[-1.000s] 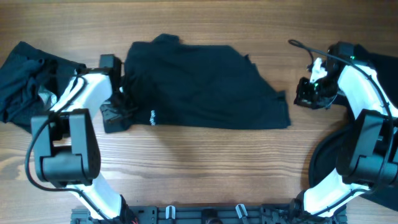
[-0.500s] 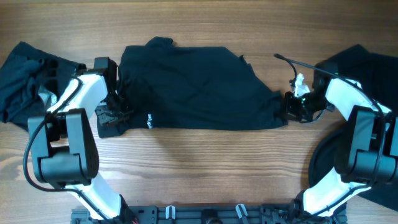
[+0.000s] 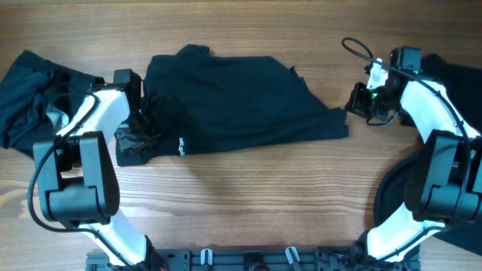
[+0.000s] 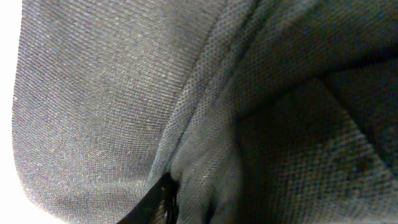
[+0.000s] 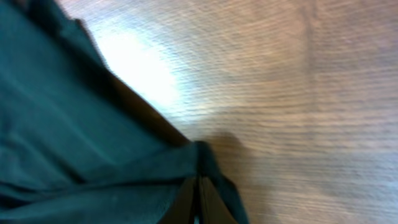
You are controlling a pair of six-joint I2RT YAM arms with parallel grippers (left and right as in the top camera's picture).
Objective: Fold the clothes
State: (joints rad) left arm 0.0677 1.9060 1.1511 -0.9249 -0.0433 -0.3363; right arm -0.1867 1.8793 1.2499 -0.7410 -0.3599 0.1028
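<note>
A black garment (image 3: 241, 98) lies spread across the middle of the wooden table (image 3: 248, 203). My left gripper (image 3: 138, 135) sits at its left edge. In the left wrist view the dark weave (image 4: 124, 93) fills the frame and folds round my left gripper (image 4: 166, 202), which is part open. My right gripper (image 3: 358, 102) is at the garment's right corner. The right wrist view shows its fingers (image 5: 186, 202) pressed together with the cloth's corner (image 5: 208, 162) pinched between them, just above the wood.
A heap of dark clothes (image 3: 26, 90) lies at the far left. More dark cloth (image 3: 459, 75) lies at the far right, behind the right arm. A black cable (image 3: 354, 49) loops above the right wrist.
My right gripper came in to the garment's right corner, shut on it, then moved up and to the right with it. The left gripper shifted slightly left with the garment's edge.
</note>
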